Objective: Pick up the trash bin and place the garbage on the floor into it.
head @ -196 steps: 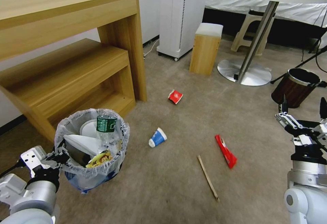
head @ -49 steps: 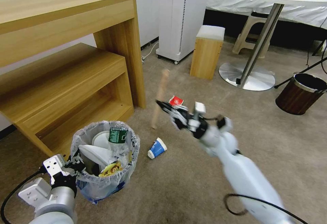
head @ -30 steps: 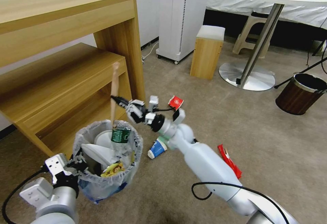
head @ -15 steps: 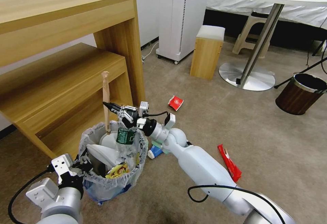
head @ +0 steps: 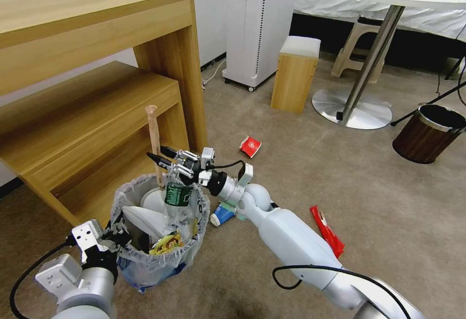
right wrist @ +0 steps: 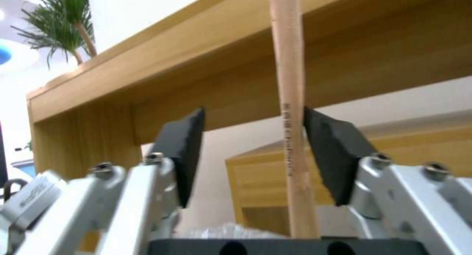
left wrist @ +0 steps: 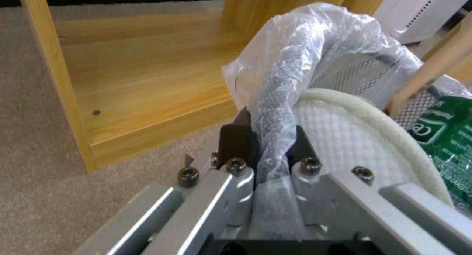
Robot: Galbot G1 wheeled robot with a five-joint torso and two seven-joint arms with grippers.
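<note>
Taking the trash bin point(head: 158, 234) as the landmark: it stood on the floor point(head: 291, 173), the beige carpet, just in front of the low wooden shelf unit point(head: 97, 115), its crinkly plastic liner folded over the rim. At the bin's near-left edge the left gripper point(head: 114, 239) was clamped on the rim, its fingers point(left wrist: 238, 140) closed with the bagged rim pinched between them, one on each side of the wall. Inside the bin lay a white slipper point(head: 145, 214), a yellow wrapper point(head: 165, 243) toward the near side, and a green-labelled bottle point(head: 177, 195) standing up at the far side.

Over the bin's far rim hung the right gripper point(head: 162, 158), reaching in from the right on its long white arm. Its fingers point(right wrist: 182, 151) were spread apart, and the wooden stick point(head: 155, 146) stood nearly upright between them, resting against one pad and clear of the other, its lower end down inside the bin.

Just right of the bin, partly behind the right arm, a blue paper cup point(head: 222, 216) lay on its side on the floor. Farther right and beyond it lay a red paper cup point(head: 250, 146), and well to the bin's right a red wrapper point(head: 327, 231) lay flat on the carpet. A brown wood-grain bin point(head: 427, 134) stood far to the right.
</note>
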